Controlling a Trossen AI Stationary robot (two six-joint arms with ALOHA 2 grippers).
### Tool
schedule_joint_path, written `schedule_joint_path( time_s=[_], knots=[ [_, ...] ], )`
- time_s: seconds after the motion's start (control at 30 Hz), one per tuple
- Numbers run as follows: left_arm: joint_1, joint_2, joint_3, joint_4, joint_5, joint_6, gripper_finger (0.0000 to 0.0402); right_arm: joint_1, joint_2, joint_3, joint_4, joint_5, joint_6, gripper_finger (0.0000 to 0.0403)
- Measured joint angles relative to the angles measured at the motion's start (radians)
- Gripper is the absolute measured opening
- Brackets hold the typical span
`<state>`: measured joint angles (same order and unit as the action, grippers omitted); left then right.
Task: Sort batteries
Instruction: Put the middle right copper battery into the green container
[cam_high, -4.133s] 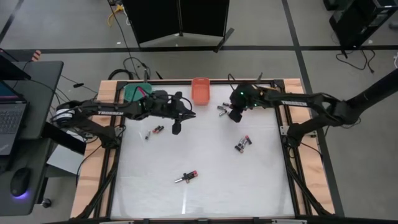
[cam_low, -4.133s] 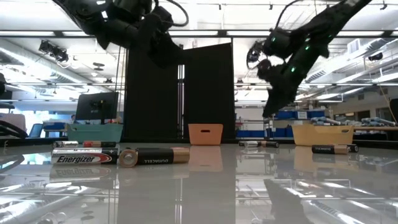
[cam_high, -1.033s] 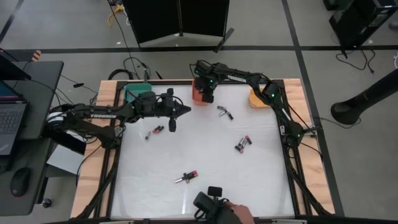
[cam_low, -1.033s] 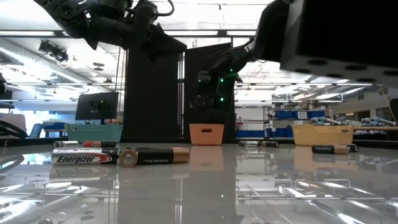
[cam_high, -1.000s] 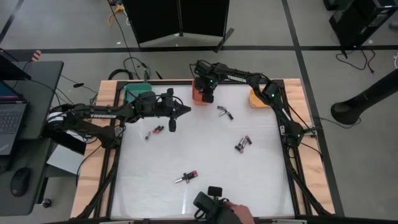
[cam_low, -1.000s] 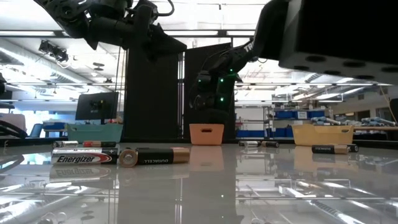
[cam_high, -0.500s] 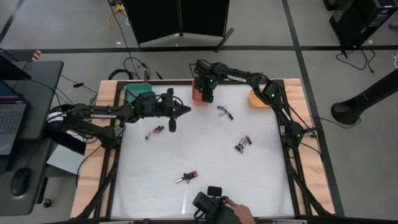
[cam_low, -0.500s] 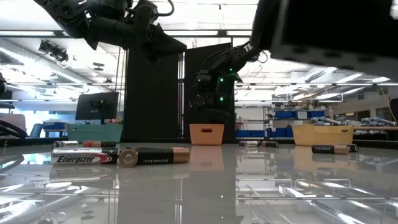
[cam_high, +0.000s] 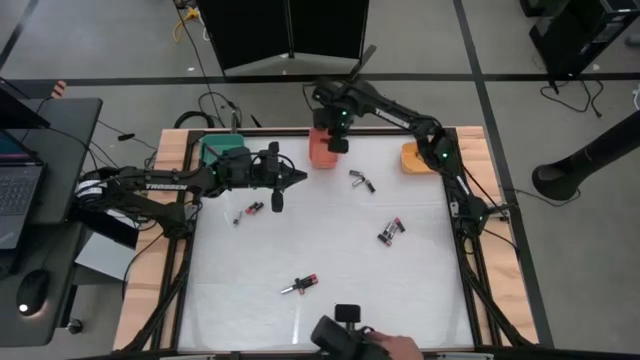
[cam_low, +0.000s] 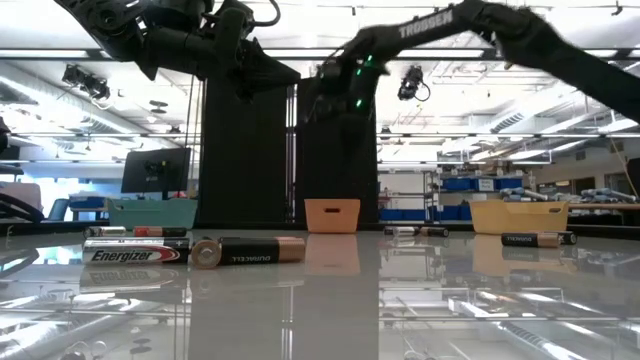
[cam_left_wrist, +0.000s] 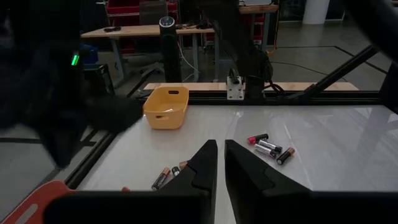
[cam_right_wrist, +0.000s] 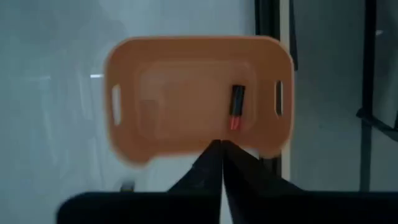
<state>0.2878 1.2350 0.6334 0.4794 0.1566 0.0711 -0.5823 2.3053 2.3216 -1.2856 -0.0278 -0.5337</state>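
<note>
- One battery (cam_right_wrist: 237, 106), dark with a red end, lies inside the orange bin (cam_right_wrist: 155, 74) at the far edge of the bench (cam_high: 330, 250).
- The right tool (cam_high: 337, 128) hangs straight above that bin, its fingers pressed together and holding nothing; this looks like the end of a drop-off.
- The rest of the batteries lie loose on the bench: three near the orange bin, a cluster (cam_high: 391, 231) toward the right side, a pair (cam_high: 300, 286) near the front edge, and a group (cam_high: 245, 212) on the left.
- The left tool (cam_high: 281, 198) hovers beside the green bin (cam_high: 213, 148), high above the bench; its fingers are almost closed with a thin gap, and nothing shows between them.
- Next move, as a judgement: the right tool should open and go down to the nearest three, or the left tool should open and lower onto the left group.
- A yellow bin (cam_high: 413, 158) sits at the far right corner.
- A person's hand (cam_high: 385, 347) with a dark device (cam_high: 340, 330) shows at the front edge, close to the front pair; that could obstruct a reach there.
</note>
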Motion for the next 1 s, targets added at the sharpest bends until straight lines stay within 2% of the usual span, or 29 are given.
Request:
schedule_joint_path(
  time_s=[0.13, 0.23, 0.33, 0.53, 0.77, 1.0],
  knots=[
    [0.0, 0.0, 0.0, 0.0, 0.0, 0.005, 0.0037, -0.008, -0.112, -0.07, -0.024, -0.041, 0.036, 0.0017],
    [0.0, 0.0, 0.0, 0.002, 0.0, 0.019, 0.0037, -0.016, -0.215, -0.179, 0.005, -0.08, 0.065, 0.0008],
    [0.0, 0.0, 0.0, 0.003, 0.0, 0.023, 0.0037, -0.016, -0.332, -0.34, 0.089, -0.101, 0.098, 0.001],
    [0.0, 0.0, 0.0, 0.005, 0.0, 0.028, 0.0037, 0.017, -0.583, -0.761, 0.3, -0.106, 0.219, 0.0007],
    [0.0, 0.0, 0.0, 0.018, -0.001, 0.028, 0.0037, 0.123, -0.889, -1.203, 0.493, -0.074, 0.494, 0.0013],
    [0.0, 0.0, 0.0, 0.018, -0.001, 0.023, 0.0037, 0.295, -1.104, -1.465, 0.563, 0.022, 0.826, 0.0015]
  ],
)
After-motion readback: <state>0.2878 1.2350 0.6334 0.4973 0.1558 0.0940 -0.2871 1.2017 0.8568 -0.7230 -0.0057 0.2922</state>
